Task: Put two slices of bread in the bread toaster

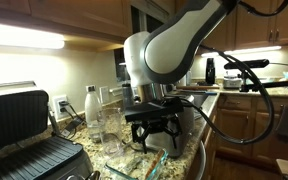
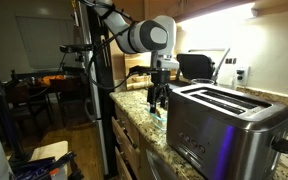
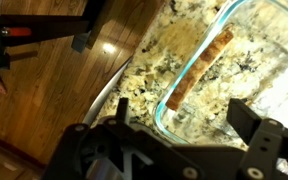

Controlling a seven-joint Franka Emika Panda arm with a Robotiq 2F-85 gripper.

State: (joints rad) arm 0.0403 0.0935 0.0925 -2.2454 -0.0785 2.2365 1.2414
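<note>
the tool hangs over the granite desk with its jaws wide and nothing between them. in the wrist view its two dark fingers come in from 6 o'clock, well apart from each other.

at about 12 o'clock from the tool in that view sits a clear glass dish on the desk. inside it is one slice of bread, thin and orange-brown and seen nearly edge-on. it runs along the dish wall on the 9 o'clock side, slanting from 7 o'clock up to 1 o'clock. whether it leans on the wall or stands free i cannot tell. the tool is apart from the slice and above it. only this one slice shows.

in both exterior views the tool points straight down, close above the desk. the bread toaster, shiny brushed steel with two slots on top, stands on the same desk at 4 o'clock from the tool in an exterior view, near the camera and apart from the tool. its slots look dark.

a black ribbed grill stands open at 8 o'clock from the tool in an exterior view. clear bottles and glasses stand between the grill and the tool, toward the wall.
</note>
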